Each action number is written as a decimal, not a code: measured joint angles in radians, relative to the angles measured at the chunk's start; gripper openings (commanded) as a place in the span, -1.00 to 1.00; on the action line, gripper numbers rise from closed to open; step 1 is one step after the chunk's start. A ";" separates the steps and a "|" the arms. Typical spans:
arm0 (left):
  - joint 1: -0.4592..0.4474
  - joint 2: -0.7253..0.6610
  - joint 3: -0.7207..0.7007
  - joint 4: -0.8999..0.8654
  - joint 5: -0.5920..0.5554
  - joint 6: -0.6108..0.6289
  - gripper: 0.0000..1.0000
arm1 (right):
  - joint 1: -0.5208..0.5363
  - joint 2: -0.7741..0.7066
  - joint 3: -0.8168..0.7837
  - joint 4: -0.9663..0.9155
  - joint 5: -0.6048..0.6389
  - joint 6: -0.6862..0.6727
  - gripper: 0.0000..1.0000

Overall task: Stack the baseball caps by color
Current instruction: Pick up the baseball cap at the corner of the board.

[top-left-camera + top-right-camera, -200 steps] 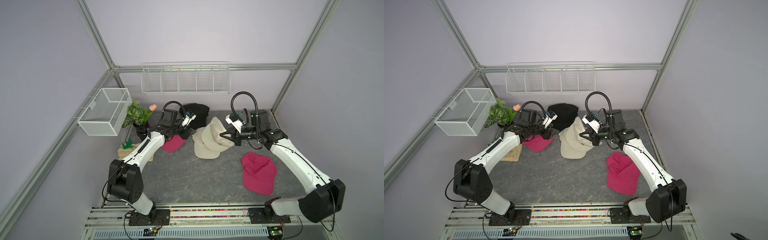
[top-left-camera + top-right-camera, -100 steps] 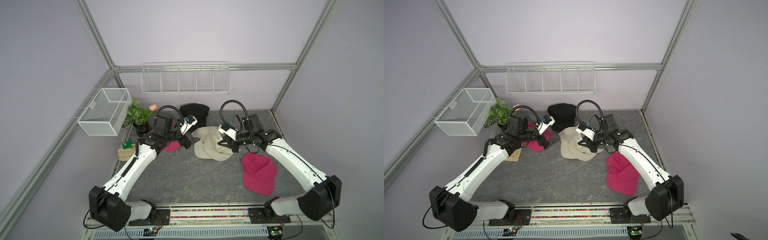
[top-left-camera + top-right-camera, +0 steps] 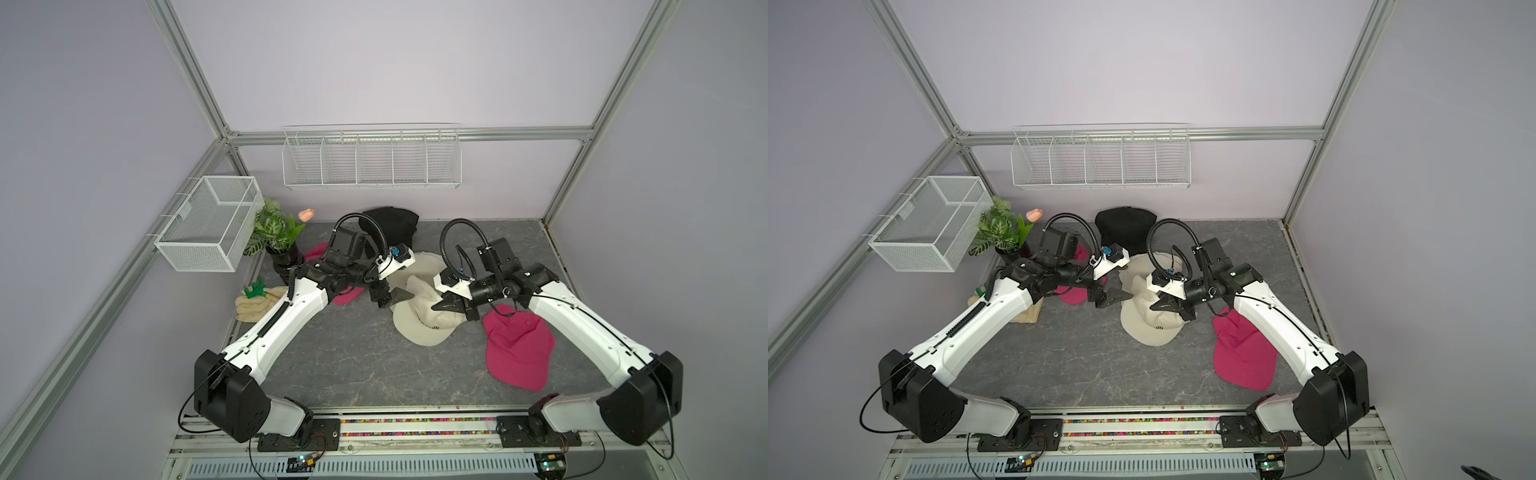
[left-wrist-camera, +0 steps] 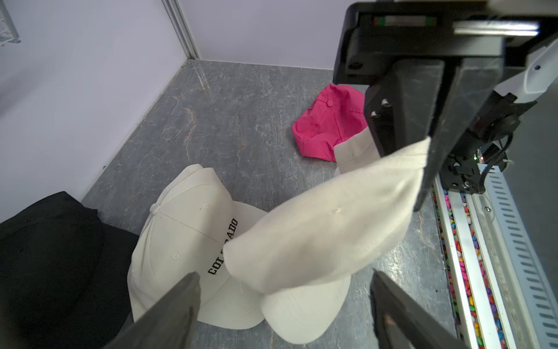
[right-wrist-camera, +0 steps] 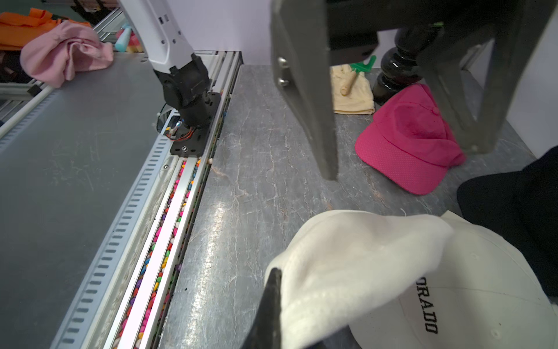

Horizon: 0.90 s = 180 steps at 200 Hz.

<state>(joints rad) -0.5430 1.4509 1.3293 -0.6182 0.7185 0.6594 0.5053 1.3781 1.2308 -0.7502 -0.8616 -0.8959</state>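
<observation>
1. The right gripper (image 3: 442, 306) is clamped tight on a cream cap (image 4: 326, 223). It pinches a fold of the crown, and the cloth sags from the jaws over the middle of the table (image 3: 353, 361).
2. The left gripper (image 4: 283, 273) faces it from the other side. Its fingers (image 4: 178, 308) are spread wide and have hold of nothing. It hangs just beside the cream caps, and I can't tell whether a fingertip brushes the cloth.
3. Under the hanging cap sits a lettered cream cap (image 4: 181, 238), crown up, black letters across the front, brim flat on the table.
4. A further cream brim (image 4: 299, 314) pokes out next to that one. I can't make out which cap it belongs to.
5. The black caps (image 3: 390, 226) are heaped against the back wall, right behind the cream ones. The count isn't clear.
6. One pink cap (image 3: 517, 349) lies on the right side of the table, beside the right arm and close to the cream caps.
7. The second pink cap (image 5: 407, 142) sits at the left rear, largely covered by the left arm in both top views.
8. That cap lies next to a black plant pot (image 5: 395, 72) and near a folded towel (image 5: 353, 93) with a green toy (image 3: 255, 289) on it.
</observation>
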 measured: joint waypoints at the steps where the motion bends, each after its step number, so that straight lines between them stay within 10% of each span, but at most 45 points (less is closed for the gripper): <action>1: 0.000 0.002 0.002 -0.002 0.001 0.001 0.62 | 0.000 0.000 0.000 -0.001 0.000 -0.002 -0.87; 180: -0.075 0.158 0.147 -0.188 0.134 0.151 0.21 | 0.016 -0.002 0.015 -0.068 -0.030 -0.146 -0.87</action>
<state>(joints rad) -0.6182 1.6089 1.4761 -0.8059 0.8524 0.8104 0.5209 1.3766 1.2457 -0.8181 -0.8917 -1.0420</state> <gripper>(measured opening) 0.605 0.067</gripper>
